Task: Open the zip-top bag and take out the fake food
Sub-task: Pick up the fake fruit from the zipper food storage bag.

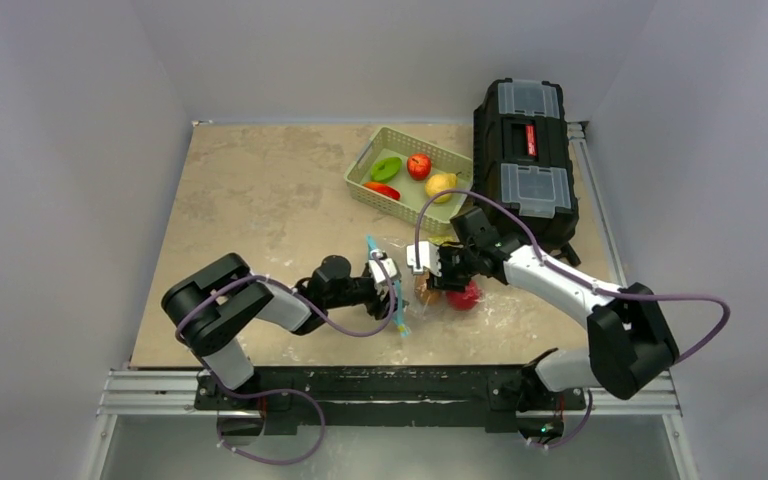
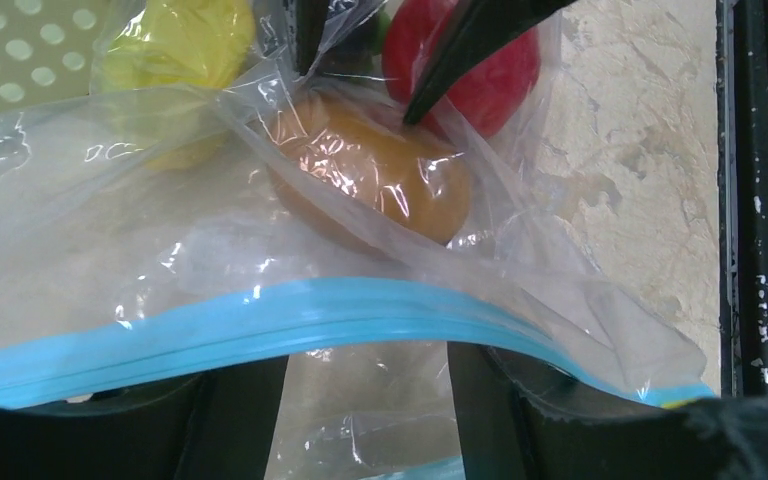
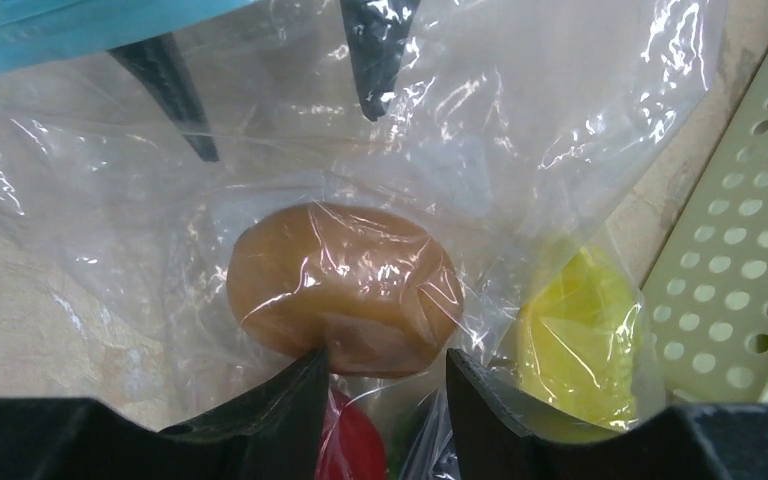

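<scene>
- Lying on the table [image 1: 260, 200], the zip-top bag [image 2: 160, 240] is seen, fake food [image 2: 500, 75] inside.
- Left gripper [image 2: 365, 365]: jaws held apart at the zip strip [image 2: 260, 325].
- Right gripper [image 3: 385, 360]: jaws spread beside the orange piece [image 3: 345, 290].

From the overhead camera I get soft, even light from above, with only faint shadows under the arms on the worktop [image 1: 260, 200]. The black case [image 1: 525, 160] at 2 o'clock swallows most detail, and the whole picture is a little soft. On the left wrist view, white glare streaks the zip-top bag [image 2: 160, 250], and the fingers [image 2: 235, 420] of the left end effector [image 2: 365, 400] at 6 o'clock are dark, blurred shapes. The right wrist view has the same sparkle across the film, though the orange fake food [image 3: 345, 290] reads fairly sharp.
</scene>
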You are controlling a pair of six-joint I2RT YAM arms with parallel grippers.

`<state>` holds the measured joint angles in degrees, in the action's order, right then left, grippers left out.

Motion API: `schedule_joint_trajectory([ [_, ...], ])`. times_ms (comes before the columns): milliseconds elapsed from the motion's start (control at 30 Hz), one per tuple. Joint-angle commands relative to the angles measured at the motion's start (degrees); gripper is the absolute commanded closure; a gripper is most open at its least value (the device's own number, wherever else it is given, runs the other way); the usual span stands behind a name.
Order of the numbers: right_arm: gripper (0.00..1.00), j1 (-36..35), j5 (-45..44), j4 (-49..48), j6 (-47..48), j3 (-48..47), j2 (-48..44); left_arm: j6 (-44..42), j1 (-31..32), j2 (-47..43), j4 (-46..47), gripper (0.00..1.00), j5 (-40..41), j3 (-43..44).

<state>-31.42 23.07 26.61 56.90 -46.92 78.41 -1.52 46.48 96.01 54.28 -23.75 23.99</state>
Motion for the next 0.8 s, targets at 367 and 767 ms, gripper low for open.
schedule_joint_trajectory([
  [367, 0.78, -4.0, -1.8, 0.7, -0.9, -2.2, 4.8, -4.4, 4.3, 4.7, 12.1, 0.18, 5.0, -0.2],
  [767, 0.82, -5.9, 3.6, -0.4, -4.0, -3.6, 6.4, 3.5, 4.9, 8.1, 25.9, 0.0, 9.1, -5.3],
])
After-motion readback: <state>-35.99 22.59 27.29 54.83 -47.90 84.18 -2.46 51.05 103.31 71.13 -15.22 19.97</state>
